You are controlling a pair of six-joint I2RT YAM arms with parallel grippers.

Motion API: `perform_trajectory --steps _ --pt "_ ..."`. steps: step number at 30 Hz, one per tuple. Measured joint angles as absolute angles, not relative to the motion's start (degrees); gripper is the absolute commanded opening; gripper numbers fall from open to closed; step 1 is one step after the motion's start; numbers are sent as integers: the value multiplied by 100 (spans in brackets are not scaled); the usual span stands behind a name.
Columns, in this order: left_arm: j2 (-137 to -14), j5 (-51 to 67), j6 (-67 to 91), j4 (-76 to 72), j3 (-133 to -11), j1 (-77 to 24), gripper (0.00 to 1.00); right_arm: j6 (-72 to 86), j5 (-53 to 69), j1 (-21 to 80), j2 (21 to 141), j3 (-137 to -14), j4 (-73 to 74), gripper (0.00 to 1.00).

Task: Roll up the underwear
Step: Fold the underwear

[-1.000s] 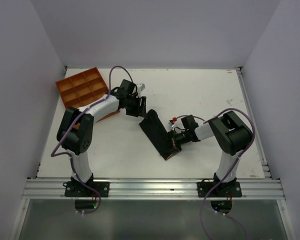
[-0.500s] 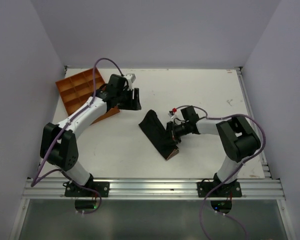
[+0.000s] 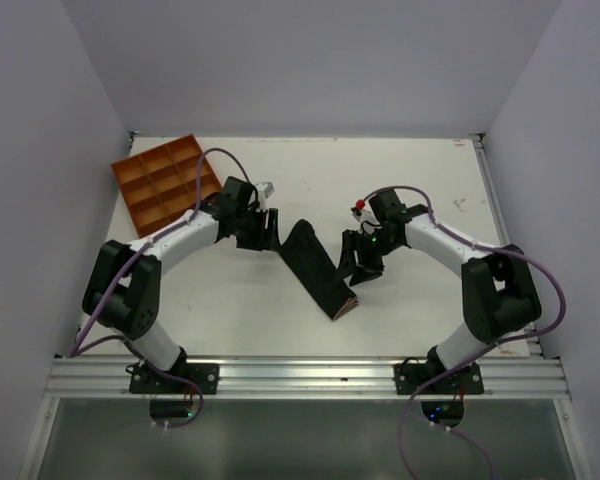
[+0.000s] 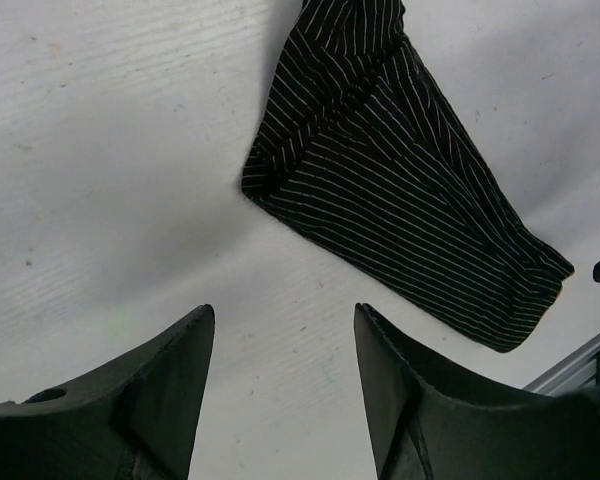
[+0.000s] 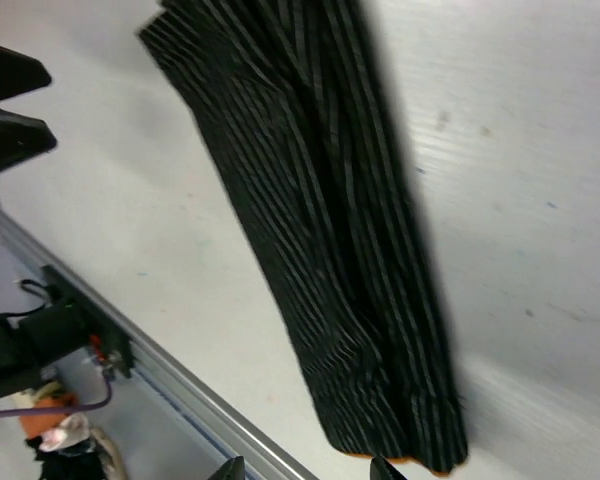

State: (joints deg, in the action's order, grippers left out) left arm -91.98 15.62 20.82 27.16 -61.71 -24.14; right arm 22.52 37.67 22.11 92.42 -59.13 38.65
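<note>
The underwear (image 3: 321, 272) lies flat on the white table as a narrow black pinstriped strip, running diagonally from the middle toward the near edge. A reddish-brown edge shows at its near end (image 3: 348, 306). My left gripper (image 3: 269, 231) hovers just left of the strip's far end. In the left wrist view this gripper (image 4: 282, 310) is open over bare table, with the underwear (image 4: 392, 185) ahead of it. My right gripper (image 3: 361, 262) hangs just right of the strip. Its tips (image 5: 308, 465) stand apart, holding nothing, and the underwear (image 5: 325, 235) lies below them.
An orange compartment tray (image 3: 150, 152) sits at the far left corner of the table, behind the left arm. The aluminium rail (image 3: 300, 372) runs along the near edge, close to the strip's near end.
My right gripper opened, let go of the underwear and pulled back up and to the right. The left gripper shifted a little, staying close to the strip's far end.
</note>
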Motion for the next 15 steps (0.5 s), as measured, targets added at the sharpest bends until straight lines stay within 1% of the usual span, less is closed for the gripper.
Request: perform_trajectory --steps 4,10,15 --pt "-9824 1826 2069 2443 -6294 -2423 59 2244 3131 2200 9091 -5911 4351 51" --pt "-10637 1822 2032 2381 -6659 -2484 57 2359 2174 2169 8694 -6180 5043 51" --pt "-10912 1813 2036 2128 -6923 -2569 57 2412 1682 2163 8250 -6447 5356 49"
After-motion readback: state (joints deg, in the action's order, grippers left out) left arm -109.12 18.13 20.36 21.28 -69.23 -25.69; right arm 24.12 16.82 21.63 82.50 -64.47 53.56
